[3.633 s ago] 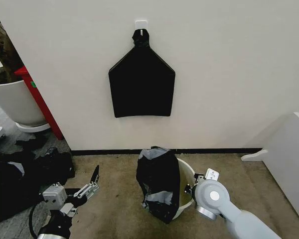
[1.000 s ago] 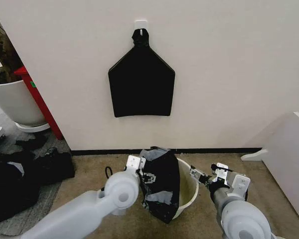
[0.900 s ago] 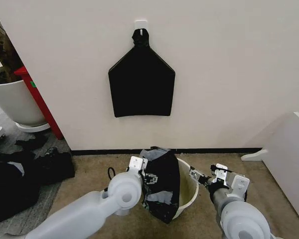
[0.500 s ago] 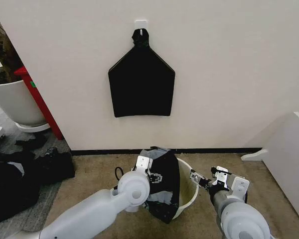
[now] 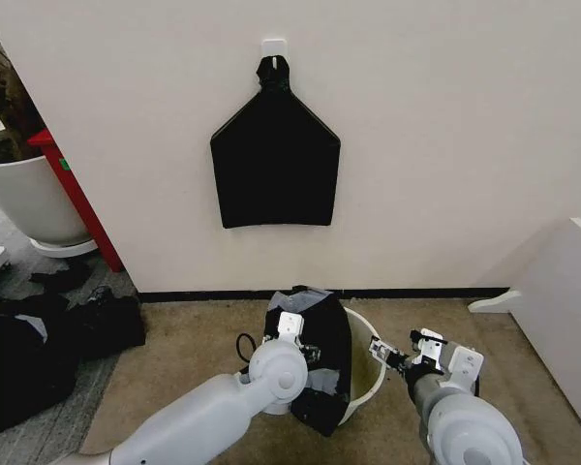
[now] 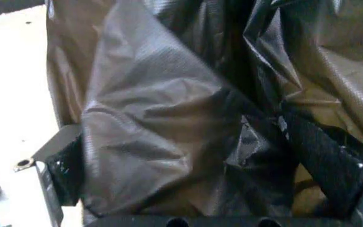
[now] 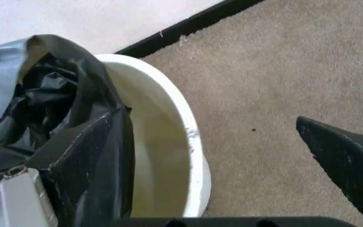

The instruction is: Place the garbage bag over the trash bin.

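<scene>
I have the left hand [image 5: 305,351] pushed into the garbage bag [image 5: 315,363], which droops over the left side of the trash bin [image 5: 368,373] on the carpet by the wall; plastic lies between its fingers [image 6: 320,158], but they have not clenched on it. The right hand [image 5: 392,356] hangs just right of the bin's rim, spread and holding nothing. The film looks light, limp and slippery, so I'd pinch a fold near the mouth's edge.

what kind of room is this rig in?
Probably an office or indoor lobby corner: brown carpet meeting a plain wall with black baseboard, a big potted plant, and a bag bundle hung on a wall hook.
</scene>
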Controlling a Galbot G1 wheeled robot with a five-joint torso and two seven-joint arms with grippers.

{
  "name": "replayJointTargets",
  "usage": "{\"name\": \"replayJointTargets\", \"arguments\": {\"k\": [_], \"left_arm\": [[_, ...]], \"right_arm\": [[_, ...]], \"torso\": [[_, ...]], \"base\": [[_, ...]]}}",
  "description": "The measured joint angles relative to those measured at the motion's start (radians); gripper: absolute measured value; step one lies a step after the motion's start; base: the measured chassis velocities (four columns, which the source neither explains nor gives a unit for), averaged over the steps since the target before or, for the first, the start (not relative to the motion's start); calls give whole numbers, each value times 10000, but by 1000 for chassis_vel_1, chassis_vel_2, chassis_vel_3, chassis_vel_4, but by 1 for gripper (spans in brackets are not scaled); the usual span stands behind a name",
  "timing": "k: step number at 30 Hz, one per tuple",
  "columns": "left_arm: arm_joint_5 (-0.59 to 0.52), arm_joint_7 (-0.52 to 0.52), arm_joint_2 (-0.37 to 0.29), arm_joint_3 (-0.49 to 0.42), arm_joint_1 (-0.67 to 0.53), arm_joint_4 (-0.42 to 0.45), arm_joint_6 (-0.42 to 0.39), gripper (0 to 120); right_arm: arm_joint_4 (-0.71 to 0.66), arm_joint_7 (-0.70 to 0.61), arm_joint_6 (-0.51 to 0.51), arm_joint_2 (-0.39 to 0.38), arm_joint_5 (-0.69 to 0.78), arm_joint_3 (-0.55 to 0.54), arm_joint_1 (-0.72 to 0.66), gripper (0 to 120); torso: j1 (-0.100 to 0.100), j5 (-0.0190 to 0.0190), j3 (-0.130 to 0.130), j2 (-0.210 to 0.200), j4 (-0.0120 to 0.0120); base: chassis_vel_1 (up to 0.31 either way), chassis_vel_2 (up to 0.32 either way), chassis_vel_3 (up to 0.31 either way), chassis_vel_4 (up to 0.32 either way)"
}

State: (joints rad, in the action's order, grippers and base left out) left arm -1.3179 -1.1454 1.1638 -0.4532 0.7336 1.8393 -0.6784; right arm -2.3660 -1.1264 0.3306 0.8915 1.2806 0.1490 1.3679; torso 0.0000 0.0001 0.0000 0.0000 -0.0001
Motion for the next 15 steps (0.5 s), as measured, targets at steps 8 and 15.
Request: {"name": "replayJointTargets", "arguments": {"k": [8, 15], "left_arm": [[22, 4, 54, 35, 1, -151, 11, 100], [-81, -70, 74, -59, -11, 141, 55, 100]], "right_arm": [[101, -43, -9, -18, 161, -2, -101, 100], [105, -85, -18, -11, 234, -13, -108, 100]], "torso": [[0, 1, -1, 0, 2], [0, -3, 2, 0, 0]], "base": [[0, 0, 0, 0], [0, 0, 0, 0]]}}
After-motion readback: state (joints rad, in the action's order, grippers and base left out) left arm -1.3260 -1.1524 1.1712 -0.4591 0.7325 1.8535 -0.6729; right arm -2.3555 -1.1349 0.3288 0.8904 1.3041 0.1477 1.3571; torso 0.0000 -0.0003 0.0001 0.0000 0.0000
